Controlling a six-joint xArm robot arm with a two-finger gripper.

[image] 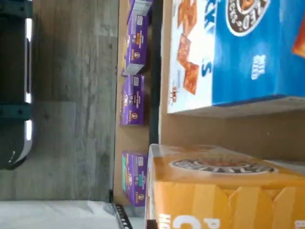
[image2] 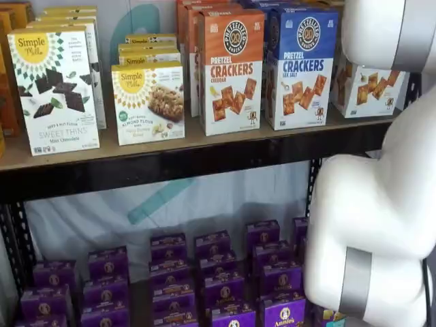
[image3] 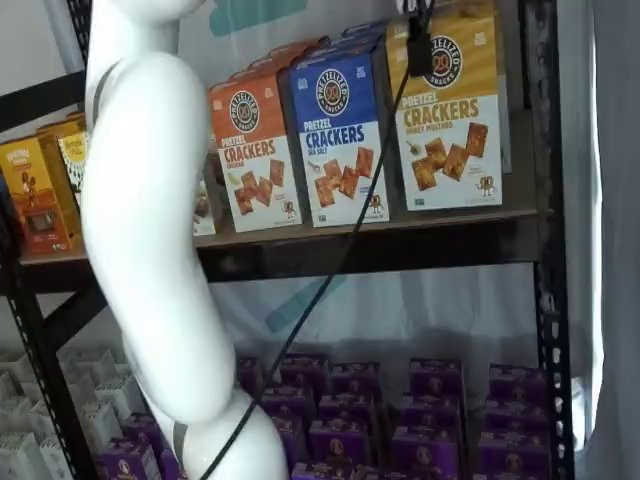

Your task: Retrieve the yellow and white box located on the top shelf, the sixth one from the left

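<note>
The yellow and white box [image3: 450, 130] stands at the right end of the top shelf [image3: 400, 245], next to the upright. One black finger of my gripper [image3: 419, 45] hangs from above against the upper front of this carton, a cable beside it; the other finger is hidden, and the grip is shut on the carton's top. In a shelf view my white arm covers most of the yellow and white box [image2: 368, 88], leaving only its lower white part visible. The wrist view shows the yellow and white box's [image: 224, 191] yellow top close up.
A blue-topped carton [image3: 340, 140] stands right beside the held box, then an orange-topped carton [image3: 250, 155]. Simple Mills boxes [image2: 58, 88] fill the shelf's left. Small purple boxes [image2: 218, 279] crowd the level below. My white arm [image3: 150, 250] stands in front of the shelves.
</note>
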